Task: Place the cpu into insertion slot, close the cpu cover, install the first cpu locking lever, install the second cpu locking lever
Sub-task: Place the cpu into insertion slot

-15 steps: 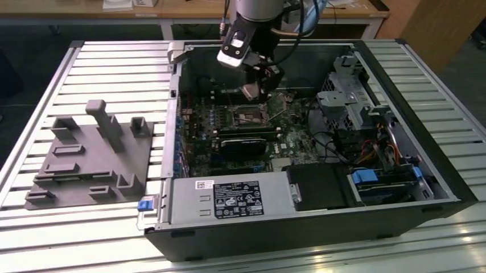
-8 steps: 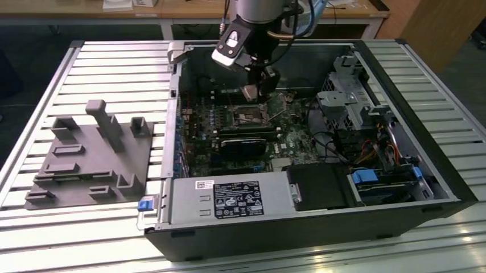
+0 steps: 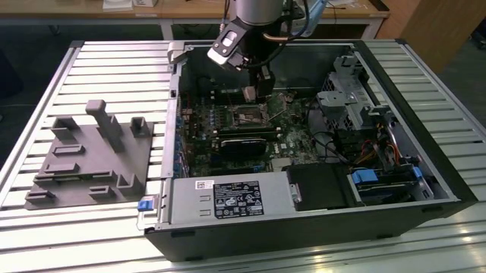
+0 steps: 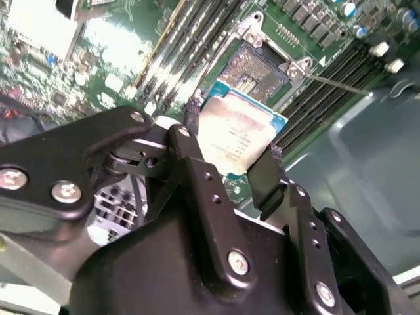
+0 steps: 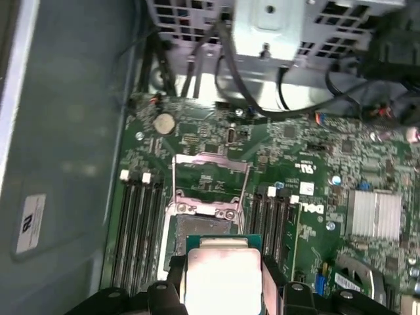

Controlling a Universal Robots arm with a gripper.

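Observation:
My gripper [image 3: 262, 91] reaches down into the open computer case [image 3: 304, 233] and is shut on the cpu [image 4: 239, 134], a flat square chip with a dull silver top [image 5: 222, 275]. Both wrist views show a black finger [image 4: 197, 164] pressing on each side edge of the chip [image 5: 270, 272]. I hold the cpu in the air just short of the insertion slot [image 5: 197, 230], which lies open on the green motherboard [image 3: 249, 118]. The cpu cover [image 5: 211, 159] is folded back away from the slot. A thin locking lever [image 4: 335, 84] sticks out beside the slot [image 4: 256, 65].
Memory slots [image 5: 138, 223] flank the socket. A black rectangular block [image 3: 247, 147] sits just in front of it, and the power supply [image 3: 227, 199] is nearer still. A drive cage [image 3: 349, 96] and cables stand on the exterior view's right. A grey fixture plate [image 3: 91, 159] lies outside the case.

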